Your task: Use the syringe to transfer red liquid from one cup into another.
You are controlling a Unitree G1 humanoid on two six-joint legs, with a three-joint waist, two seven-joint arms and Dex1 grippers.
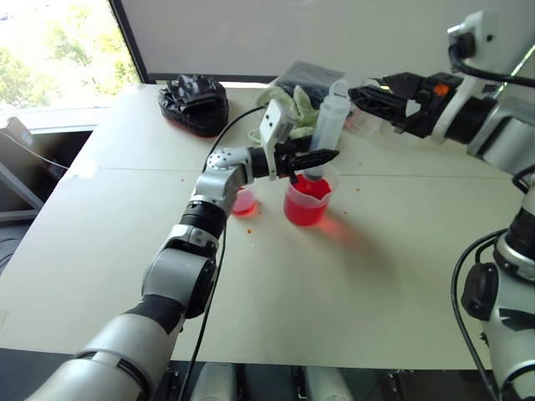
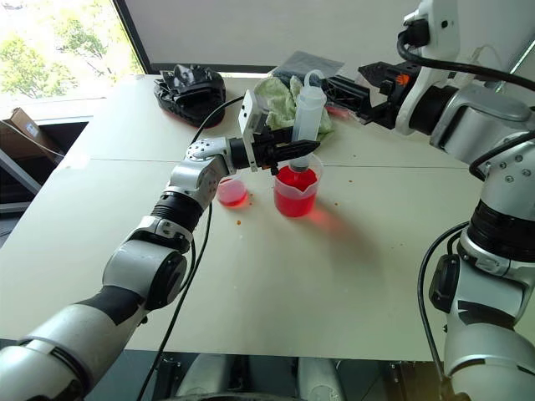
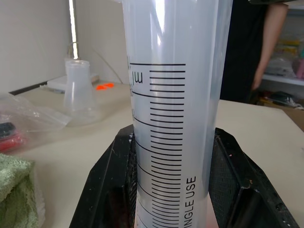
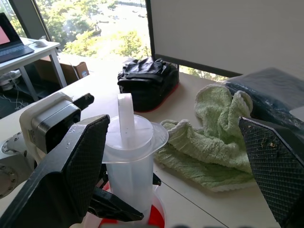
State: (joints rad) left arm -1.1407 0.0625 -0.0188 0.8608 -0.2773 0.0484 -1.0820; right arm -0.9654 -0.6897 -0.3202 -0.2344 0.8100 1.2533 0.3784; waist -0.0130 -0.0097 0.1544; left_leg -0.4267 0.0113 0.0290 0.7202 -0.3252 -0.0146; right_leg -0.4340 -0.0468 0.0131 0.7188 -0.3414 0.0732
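Your left gripper (image 2: 292, 152) is clenched around the barrel of the syringe (image 2: 307, 109), holding it upright with its tip down inside the beaker (image 2: 297, 190), which stands near the middle of the table (image 2: 334, 276) with red liquid (image 2: 294, 197) in it. The smaller cup (image 2: 231, 192) sits just beside the beaker, on its left, with a little red in the bottom. Your right gripper (image 4: 180, 156) hovers at the top of the syringe, jaws spread wide on either side of the white plunger (image 4: 125, 114) and not touching it.

The step in hand looks like taking the plunger to draw liquid up — so centre the jaws on the plunger's stem before you close, and keep the left grip firm so the barrel doesn't tilt. Pull straight along the syringe's axis, slowly, and keep the tip under the surface or you'll likely draw air. The green towel (image 2: 280, 96) lies close behind; don't snag it.
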